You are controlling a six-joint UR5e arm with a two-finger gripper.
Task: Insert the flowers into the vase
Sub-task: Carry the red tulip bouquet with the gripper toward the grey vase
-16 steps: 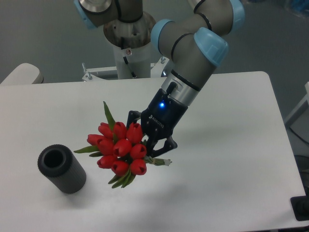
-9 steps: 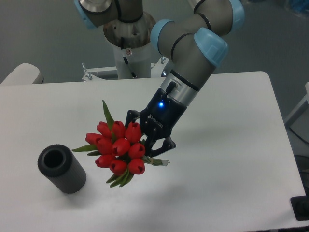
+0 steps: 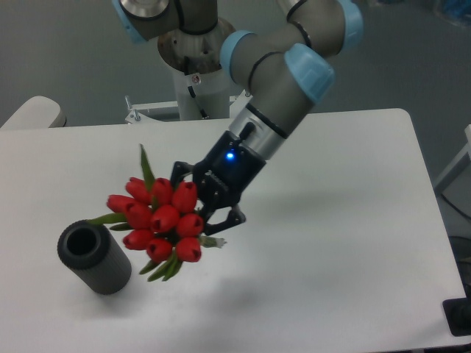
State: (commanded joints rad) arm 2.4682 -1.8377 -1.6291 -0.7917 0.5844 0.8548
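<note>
We have carried the tulip bunch (image 3: 158, 224) leftward since a moment ago — gripper (image 3: 208, 218) pinching its stems — nearly over the vase (image 3: 93, 257) at lower left.

A flat white rectangular table (image 3: 353, 220) with rounded corners is filling most of the view, and a pale rounded object (image 3: 31, 114) is sitting beyond its far-left corner.

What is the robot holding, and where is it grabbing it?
The gripper holds the flowers, a bunch of red tulips. Its jaws are closed on the short green stems, behind the buds, with the stem ends poking out.
</note>
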